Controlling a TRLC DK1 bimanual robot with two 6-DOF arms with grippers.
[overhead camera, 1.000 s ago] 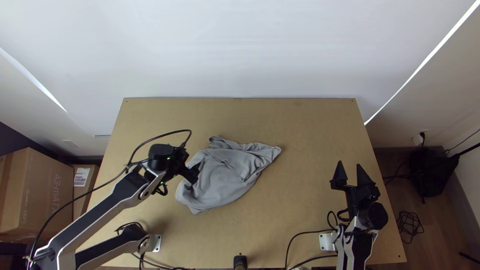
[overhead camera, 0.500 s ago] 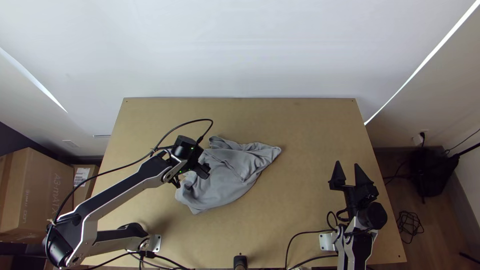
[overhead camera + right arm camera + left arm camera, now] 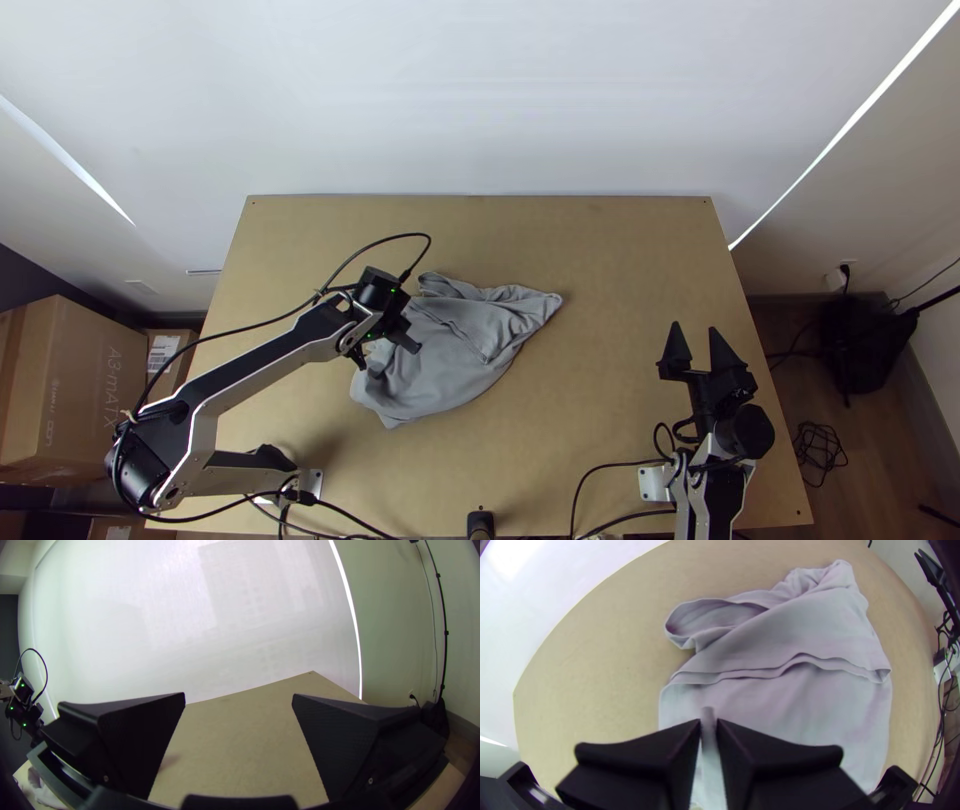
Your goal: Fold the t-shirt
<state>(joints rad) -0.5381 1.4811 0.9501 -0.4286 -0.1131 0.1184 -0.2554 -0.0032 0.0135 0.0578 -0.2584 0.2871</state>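
One t-shirt [image 3: 445, 372] lies partly folded on the desk [image 3: 620, 250]. The left end effector [image 3: 708, 722] seems clamped on a strip of it, probably to draw a fold inward; the right end effector [image 3: 695, 329], fingers apart, likely leaves it room.

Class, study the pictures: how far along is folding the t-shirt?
Partly done, it seems: a flap lies folded across the grey t-shirt. In hand: the left gripper is over the t-shirt, though whether it grips cloth I can't tell; the right gripper stands open, away from it. Left to do, probably: straighten the bunched end, then fold everything into a neat shape.
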